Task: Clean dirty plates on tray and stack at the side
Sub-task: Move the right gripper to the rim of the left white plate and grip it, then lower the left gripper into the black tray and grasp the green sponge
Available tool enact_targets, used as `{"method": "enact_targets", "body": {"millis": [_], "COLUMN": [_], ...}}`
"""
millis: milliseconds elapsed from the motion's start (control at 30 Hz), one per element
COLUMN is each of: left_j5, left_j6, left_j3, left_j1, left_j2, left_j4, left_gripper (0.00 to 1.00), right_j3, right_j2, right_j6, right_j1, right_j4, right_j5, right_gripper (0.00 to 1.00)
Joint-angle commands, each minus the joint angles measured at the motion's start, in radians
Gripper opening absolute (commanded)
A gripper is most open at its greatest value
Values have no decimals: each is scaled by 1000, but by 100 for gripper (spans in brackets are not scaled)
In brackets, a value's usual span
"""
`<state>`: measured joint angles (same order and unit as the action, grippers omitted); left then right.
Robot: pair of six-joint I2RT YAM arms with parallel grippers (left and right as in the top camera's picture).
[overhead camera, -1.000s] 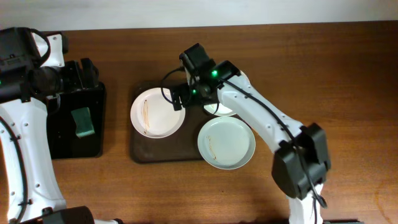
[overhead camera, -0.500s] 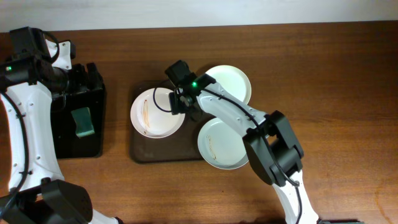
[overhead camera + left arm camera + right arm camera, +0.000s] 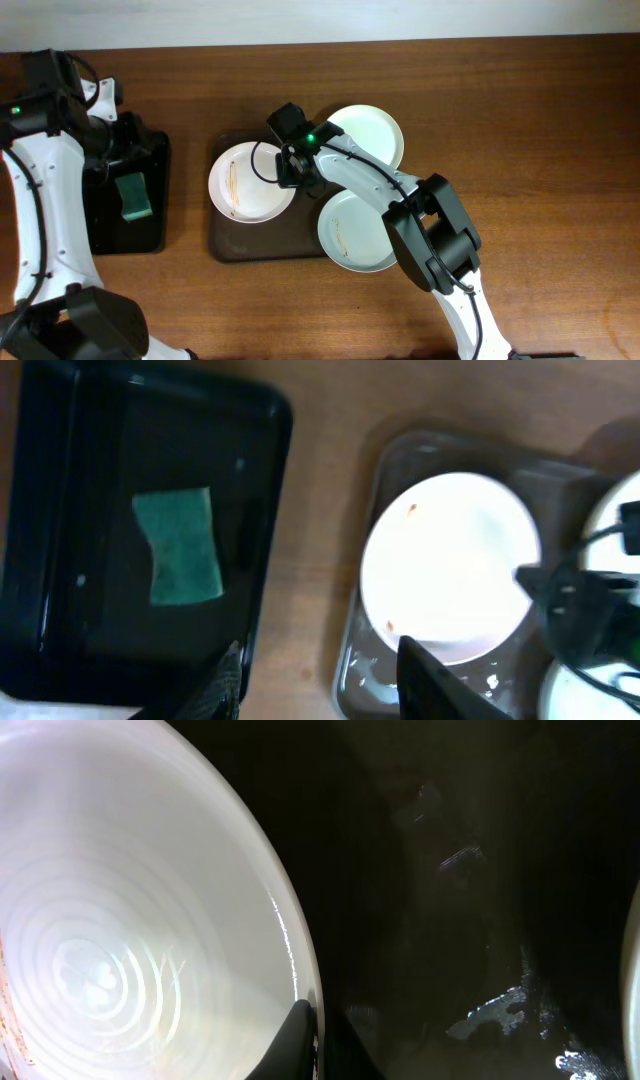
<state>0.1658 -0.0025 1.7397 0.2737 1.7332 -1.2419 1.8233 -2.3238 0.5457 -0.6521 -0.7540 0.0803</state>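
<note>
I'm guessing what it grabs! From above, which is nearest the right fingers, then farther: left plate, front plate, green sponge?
1. Left plate, at the right fingers.
2. Front plate, front right, overhanging the tray.
3. Green sponge, far left, in the black tray.

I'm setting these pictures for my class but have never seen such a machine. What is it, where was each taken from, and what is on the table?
Two robot arms work at a table. One picture looks down from above; the others come from cameras on each wrist. A brown tray bears a streaked white plate; two more plates lie at its right edge. A black tray holds a green sponge. The right claw seems to pinch that plate's rim; the left claw is half open and closing.
</note>
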Motion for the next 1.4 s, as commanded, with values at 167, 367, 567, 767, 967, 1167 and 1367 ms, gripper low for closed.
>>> {"method": "enact_targets", "body": {"millis": [167, 367, 567, 767, 967, 1167, 1367], "left_j5": [-407, -447, -371, -370, -315, -266, -257], "left_j6": [-52, -50, -50, -50, -50, -50, -50], "left_j3": [-122, -122, -122, -122, -123, -214, -148], "left_j1": [10, 26, 27, 39, 56, 80, 80], "left_j2": [225, 396, 410, 410, 410, 410, 367], "left_j4": [85, 124, 150, 183, 195, 292, 215], "left_gripper": [78, 47, 34, 37, 32, 10, 1], "right_j3": [-7, -7, -7, -7, -7, -7, -7], "right_j2": [-23, -23, -23, -23, -23, -23, -23], "right_j6": [-13, -14, -14, -14, -17, -17, -17], "right_j1": [-2, -2, -2, -2, -2, -2, -2], "right_j4": [-19, -16, -16, -16, -16, -16, -16], "right_j5": [-8, -14, -14, -14, -14, -14, -14], "right_gripper": [6, 7, 4, 4, 4, 4, 4]}}
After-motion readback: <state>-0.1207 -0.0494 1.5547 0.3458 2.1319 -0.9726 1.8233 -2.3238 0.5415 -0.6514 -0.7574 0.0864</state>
